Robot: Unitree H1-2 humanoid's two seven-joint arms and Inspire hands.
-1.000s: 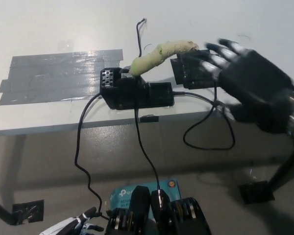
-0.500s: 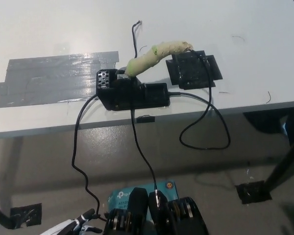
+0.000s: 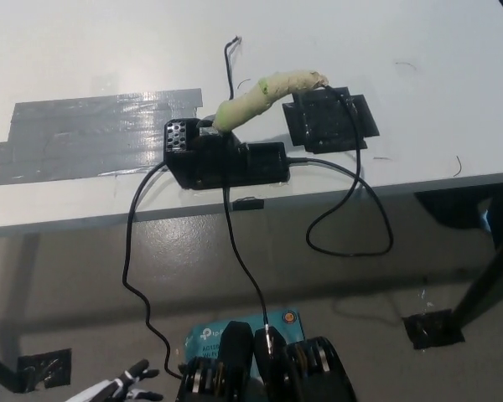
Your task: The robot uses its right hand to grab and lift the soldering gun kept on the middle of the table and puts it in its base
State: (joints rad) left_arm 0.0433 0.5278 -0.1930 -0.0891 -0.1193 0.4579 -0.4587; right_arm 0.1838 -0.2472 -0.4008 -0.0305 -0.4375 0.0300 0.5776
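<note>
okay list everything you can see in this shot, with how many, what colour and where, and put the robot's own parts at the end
white table: one, white, upper part of view
grey tape patch: one, grey, table's left
black soldering base: one, black, near table's front edge
soldering gun with pale green wrapped handle: one, pale green, seated tilted in the base
black tape patch: one, black, right of the base
black cables: several, black, hanging off the table edge
teal box: one, teal, floor, bottom middle
white left hand: one, white, bottom left
right hand: not in view
</note>
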